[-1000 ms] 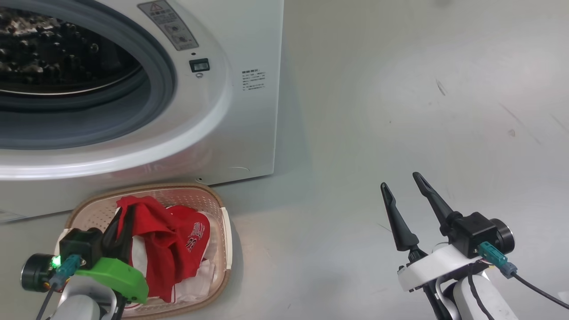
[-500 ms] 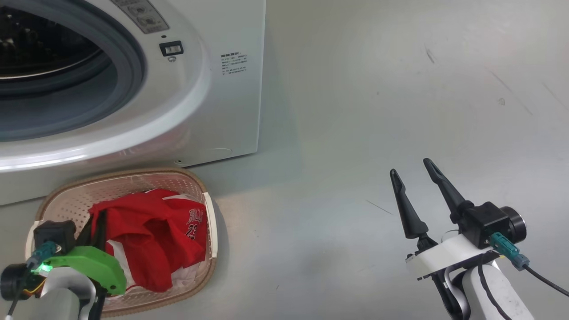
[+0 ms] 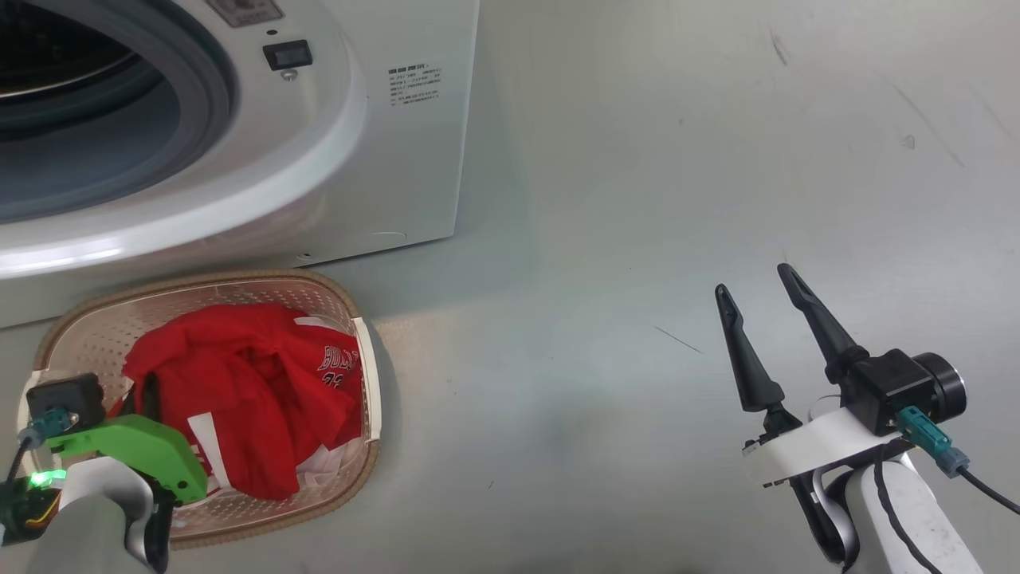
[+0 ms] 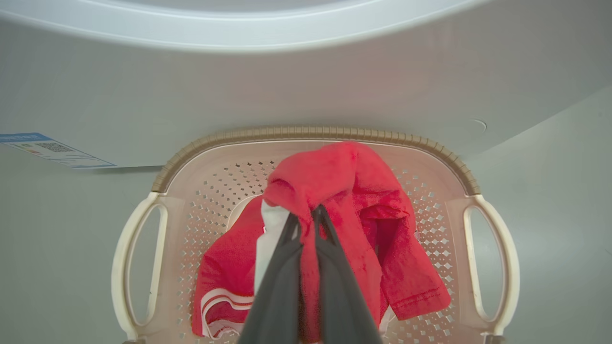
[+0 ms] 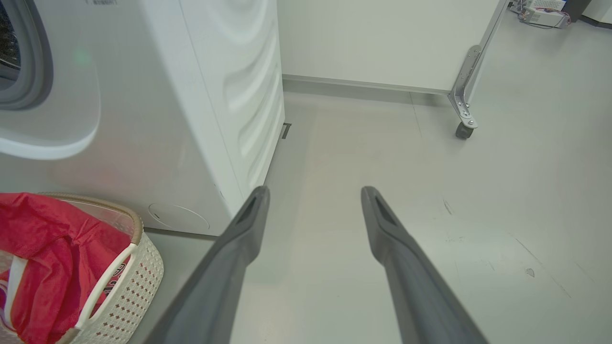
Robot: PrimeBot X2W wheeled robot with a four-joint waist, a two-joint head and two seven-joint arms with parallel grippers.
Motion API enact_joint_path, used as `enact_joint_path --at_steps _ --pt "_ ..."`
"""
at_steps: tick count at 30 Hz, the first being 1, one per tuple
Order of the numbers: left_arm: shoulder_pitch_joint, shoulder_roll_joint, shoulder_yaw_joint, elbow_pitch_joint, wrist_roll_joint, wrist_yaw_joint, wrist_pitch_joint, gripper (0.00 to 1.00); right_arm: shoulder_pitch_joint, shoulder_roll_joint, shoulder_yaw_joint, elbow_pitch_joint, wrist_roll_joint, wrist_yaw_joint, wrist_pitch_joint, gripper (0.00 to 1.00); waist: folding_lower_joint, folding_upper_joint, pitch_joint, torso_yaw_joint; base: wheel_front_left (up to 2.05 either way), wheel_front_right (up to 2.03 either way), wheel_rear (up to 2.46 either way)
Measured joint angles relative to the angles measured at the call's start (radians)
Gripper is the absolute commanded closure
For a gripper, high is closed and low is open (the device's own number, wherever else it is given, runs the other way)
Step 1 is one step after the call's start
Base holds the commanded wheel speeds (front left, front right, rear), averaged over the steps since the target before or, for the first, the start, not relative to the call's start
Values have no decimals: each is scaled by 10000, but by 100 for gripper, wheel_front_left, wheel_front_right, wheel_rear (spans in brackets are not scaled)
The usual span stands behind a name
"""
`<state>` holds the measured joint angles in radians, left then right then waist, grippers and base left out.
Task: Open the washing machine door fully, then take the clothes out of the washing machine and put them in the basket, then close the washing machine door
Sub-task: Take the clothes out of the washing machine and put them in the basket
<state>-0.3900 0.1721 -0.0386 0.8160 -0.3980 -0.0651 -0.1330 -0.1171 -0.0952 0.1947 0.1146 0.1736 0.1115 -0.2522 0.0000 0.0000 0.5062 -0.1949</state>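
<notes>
1. Left gripper [image 4: 306, 215]: clenched. The 2 dark fingers [image 4: 279, 282] lie side by side with a fold of the clothes [image 4: 354, 191] pinched between them. The red fabric drapes over and beyond the fingertips and hangs down on both sides of them, with white stripes showing to the lower left.

2. Basket [image 4: 311, 131]: directly beneath the left gripper, and the held clothes rest inside it. 1 loop handle sits on each side of the fingers. The brown rim ahead of the fingertips is just beside the front of the washing machine [image 3: 414, 159].

3. Washing machine: ahead of and above the left gripper. Its grey rubber ring [image 3: 215, 119] surrounds the uncovered opening. A blue label [image 4: 48, 148] is on the front panel, left of the fingers.

4. Right gripper [image 3: 753, 281]: released, fingers spread wide, nothing between them. It hangs over bare floor [image 3: 637, 239], with the basket and washing machine well to its left.
</notes>
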Motion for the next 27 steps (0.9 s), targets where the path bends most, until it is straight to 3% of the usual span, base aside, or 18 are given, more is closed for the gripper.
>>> enact_joint_path --at_steps 15,25,26,27 --pt "-760 -213 997 2000 -928 510 276 100 -30 -182 -63 -221 -173 -100 0 0 0 0 517 318 0 0 0" --pt "-803 -253 719 2698 -763 600 263 100 -30 -201 15 -226 -180 -98 0 0 0 0 488 404 0 0 0" --pt "-822 -259 713 2754 -761 600 261 97 -30 -201 33 -226 -180 -100 0 0 0 0 485 409 0 0 0" --pt "-838 -263 709 2801 -759 600 261 53 -30 -201 48 -226 -180 -98 0 0 0 0 480 413 0 0 0"
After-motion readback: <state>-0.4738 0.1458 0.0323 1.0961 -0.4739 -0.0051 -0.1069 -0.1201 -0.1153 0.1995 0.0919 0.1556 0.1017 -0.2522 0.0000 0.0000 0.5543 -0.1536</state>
